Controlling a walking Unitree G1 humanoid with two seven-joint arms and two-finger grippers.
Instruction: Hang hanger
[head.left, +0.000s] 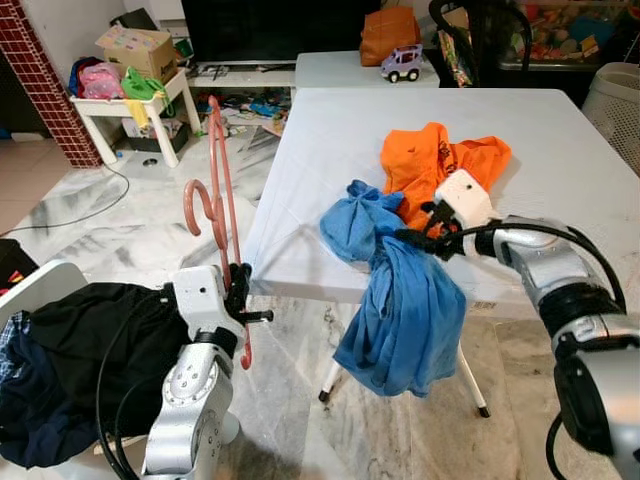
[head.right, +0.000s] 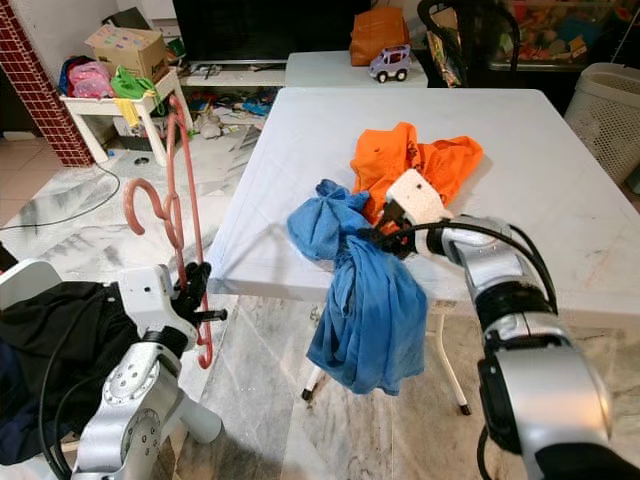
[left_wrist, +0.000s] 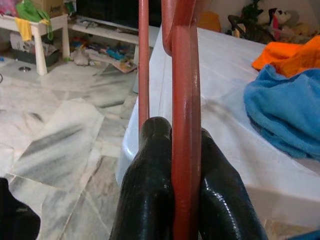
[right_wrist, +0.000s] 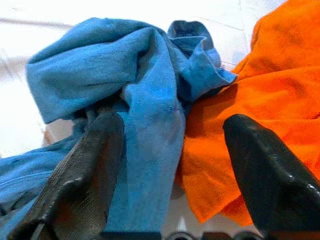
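A pinkish-red hanger (head.left: 222, 190) stands upright to the left of the white table (head.left: 560, 130), hook curling left. My left gripper (head.left: 240, 290) is shut on its lower bar, and the black fingers (left_wrist: 150, 190) pinch the bar (left_wrist: 186, 125) from both sides. A blue garment (head.left: 400, 300) is bunched on the table's front edge and hangs down over it. Behind it lies an orange garment (head.left: 435, 165). My right gripper (head.left: 420, 235) sits at the bunched top of the blue garment, open, with blue cloth (right_wrist: 145, 100) between its spread fingers (right_wrist: 85, 180) and orange cloth (right_wrist: 280, 100) beside one of them.
A heap of dark clothes (head.left: 80, 350) lies at the lower left beside my left arm. A small white side table (head.left: 130, 105) with a cardboard box stands at the back left. A toy car (head.left: 402, 62) is behind the table, a white laundry basket (head.left: 615, 95) at the right.
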